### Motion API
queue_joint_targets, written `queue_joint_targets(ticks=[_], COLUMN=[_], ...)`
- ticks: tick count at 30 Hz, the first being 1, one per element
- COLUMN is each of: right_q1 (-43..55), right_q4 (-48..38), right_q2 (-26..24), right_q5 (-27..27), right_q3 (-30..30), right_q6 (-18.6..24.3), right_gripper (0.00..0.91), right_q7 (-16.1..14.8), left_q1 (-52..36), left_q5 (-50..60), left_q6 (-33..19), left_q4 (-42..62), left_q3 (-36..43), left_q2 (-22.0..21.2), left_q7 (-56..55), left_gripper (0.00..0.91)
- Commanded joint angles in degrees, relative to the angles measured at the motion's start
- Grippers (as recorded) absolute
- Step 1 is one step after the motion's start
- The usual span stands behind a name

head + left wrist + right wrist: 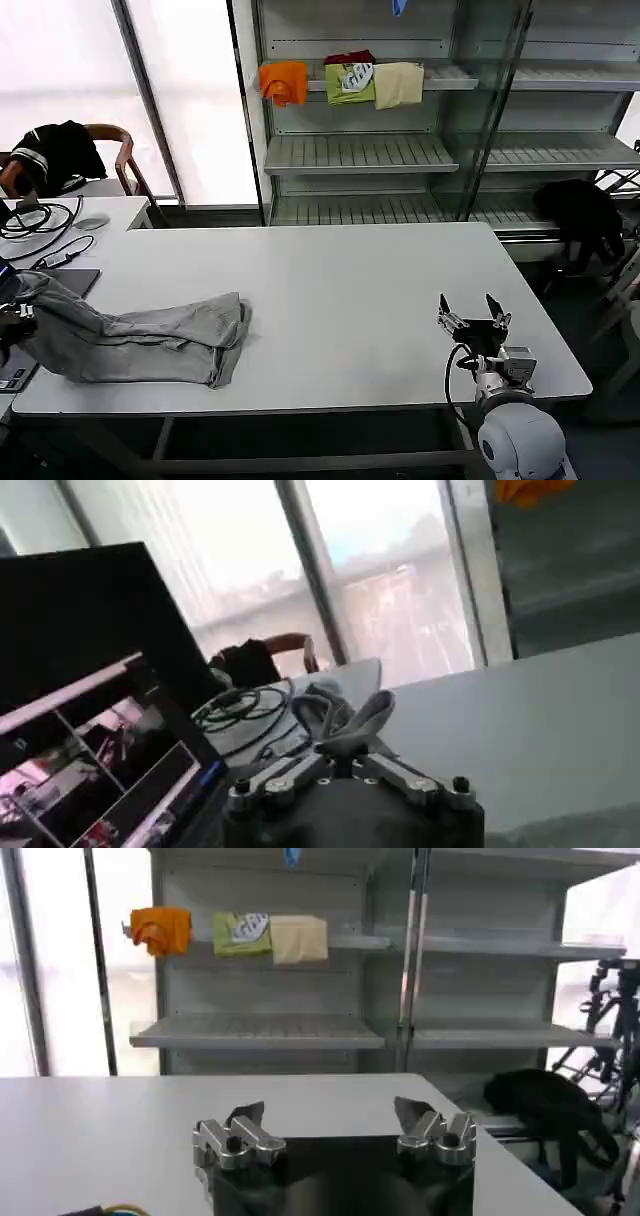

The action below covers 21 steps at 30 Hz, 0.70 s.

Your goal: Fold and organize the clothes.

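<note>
We see a pair of light grey trousers (140,340) lying bunched and elongated across the front left part of the white table (340,290), one end drawn off the left edge. There our left gripper (345,742) has its fingers pressed together on a bunched fold of the grey cloth, beside a laptop (90,710). Our right gripper (473,312) waits over the front right of the table with its fingers spread wide and empty, well apart from the trousers. We judge the folding barely begun: the trousers are not yet flattened, no neat fold shows, and nothing is stacked.
</note>
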Motion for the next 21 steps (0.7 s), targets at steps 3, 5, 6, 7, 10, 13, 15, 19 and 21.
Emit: queue_joint_targets(ticks=[3,5,6,7,10,13,15,19,21], right_q1=[-0.7,-0.9,-1.0,-1.1,-1.7,-1.9,-1.9,-2.1,-2.5], right_q4=[0.5,0.6,0.6,0.6,0.3,0.1,0.1,0.2,0.1], right_q2=[0.1,0.3,0.4,0.6,0.9,1.3,1.6,1.8,1.8], right_q5=[-0.2,-0.3,-0.3,-0.4,-1.0,-1.2,-1.4,-1.5,-1.7], right_q3=[1.7,1.8,1.9,1.9,1.5,1.4,1.3,1.3,1.4], right_q6=[-0.1,-0.2,-0.2,-0.2,0.2,0.3,0.3,0.3,0.5], right_gripper=[0.907,0.907,0.907,0.907,0.907,0.907,0.907,0.907,0.907], right_q7=[-0.1,-0.1,0.0,0.0,0.0,0.0,0.0,0.0,0.0], left_q1=[-0.1,-0.6,-0.6,-0.4,0.1,0.1,-0.2,-0.7,-1.4], left_q5=[3.1,3.8,3.9,4.2,4.4,4.6,4.7,5.7,6.5], left_q6=[3.2,3.2,3.2,3.2,3.3,3.5,3.7,3.8,3.9], left_q4=[-14.2,-14.6,-14.7,-14.9,-15.8,-16.7,-17.2,-17.6,-17.1], left_q3=[12.9,14.7,15.0,15.8,17.0,18.3,19.8,22.3,24.0], left_q2=[-5.9,-6.7,-6.8,-6.8,-6.6,-6.4,-6.5,-6.8,-6.9], left_q7=[-3.3,-3.3,-3.3,-3.2,-3.2,-3.1,-3.1,-3.0,-3.0], left_gripper=[0.010,0.010,0.010,0.010,0.010,0.020,0.020,0.010,0.010])
